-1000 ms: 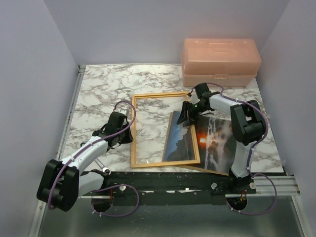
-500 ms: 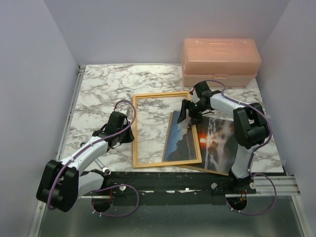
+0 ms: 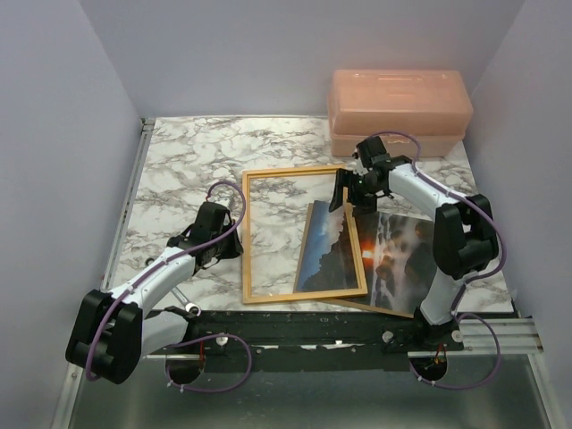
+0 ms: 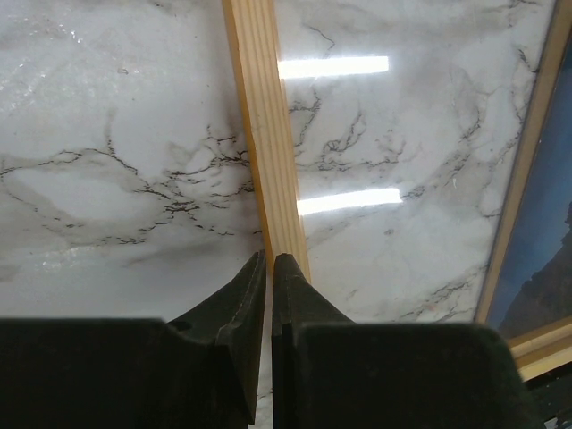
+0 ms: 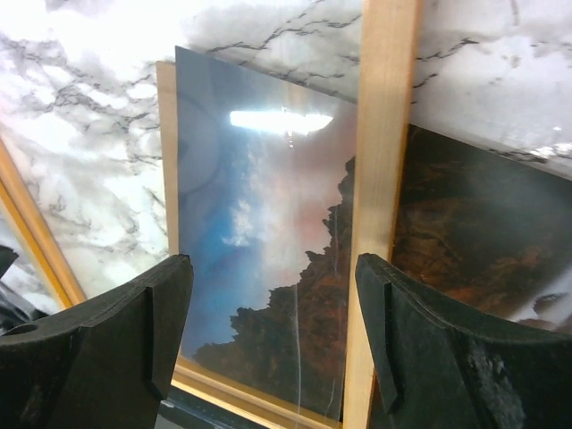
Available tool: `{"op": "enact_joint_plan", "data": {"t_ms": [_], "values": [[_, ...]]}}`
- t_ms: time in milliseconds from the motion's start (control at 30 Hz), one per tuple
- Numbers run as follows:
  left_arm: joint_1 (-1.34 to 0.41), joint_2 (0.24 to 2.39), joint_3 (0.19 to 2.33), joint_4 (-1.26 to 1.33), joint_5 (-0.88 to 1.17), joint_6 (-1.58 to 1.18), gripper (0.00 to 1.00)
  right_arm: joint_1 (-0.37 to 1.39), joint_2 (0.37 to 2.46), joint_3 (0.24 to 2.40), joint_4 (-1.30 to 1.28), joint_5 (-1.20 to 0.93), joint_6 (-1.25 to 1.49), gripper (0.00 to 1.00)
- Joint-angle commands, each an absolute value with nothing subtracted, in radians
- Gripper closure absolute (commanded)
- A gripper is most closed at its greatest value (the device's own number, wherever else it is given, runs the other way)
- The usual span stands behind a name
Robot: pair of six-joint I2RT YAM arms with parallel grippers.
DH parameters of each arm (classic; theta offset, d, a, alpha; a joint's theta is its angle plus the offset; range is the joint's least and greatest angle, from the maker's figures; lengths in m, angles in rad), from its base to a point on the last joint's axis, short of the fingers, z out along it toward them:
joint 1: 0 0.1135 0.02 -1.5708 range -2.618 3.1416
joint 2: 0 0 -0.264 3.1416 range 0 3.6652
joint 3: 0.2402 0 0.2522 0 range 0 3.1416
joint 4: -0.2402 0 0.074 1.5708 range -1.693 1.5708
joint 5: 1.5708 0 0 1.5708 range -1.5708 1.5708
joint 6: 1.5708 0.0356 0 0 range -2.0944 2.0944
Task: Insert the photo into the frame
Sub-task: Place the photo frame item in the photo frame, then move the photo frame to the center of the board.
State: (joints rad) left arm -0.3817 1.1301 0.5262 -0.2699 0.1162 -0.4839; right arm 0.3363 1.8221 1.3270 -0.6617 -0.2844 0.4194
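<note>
We see photo point(image 3: 326, 250) half in frame point(image 4: 268, 134), half out, under frame's right side. Our right claw point(image 5: 271, 264) wide above photo, holding nothing. Our left claw point(image 4: 269, 264) shut, tips at frame's left side. We should slide photo left slowly, frame held down

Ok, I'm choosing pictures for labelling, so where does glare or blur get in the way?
Left wrist: two bright light streaks glare off the clear pane inside the frame. Right wrist: a white lamp reflection washes out the upper part of the photo. Top view: evenly lit and sharp.
</note>
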Motion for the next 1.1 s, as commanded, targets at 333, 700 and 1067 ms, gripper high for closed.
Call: {"op": "enact_joint_plan", "data": {"t_ms": [333,700,1067], "values": [[-0.387,1.060,0.499,-0.241,0.123,-0.491,0.67,0.336,1.773,1.204,-0.690,-0.172,0.428,0.21],[-0.388,0.851,0.571,-0.303,0.180,-0.548,0.23,0.371,1.733,1.071,-0.593,-0.337,0.473,0.24],[-0.390,0.799,0.650,-0.427,0.263,-0.555,0.20,0.488,1.805,1.172,-0.533,-0.380,0.560,0.24]]}}
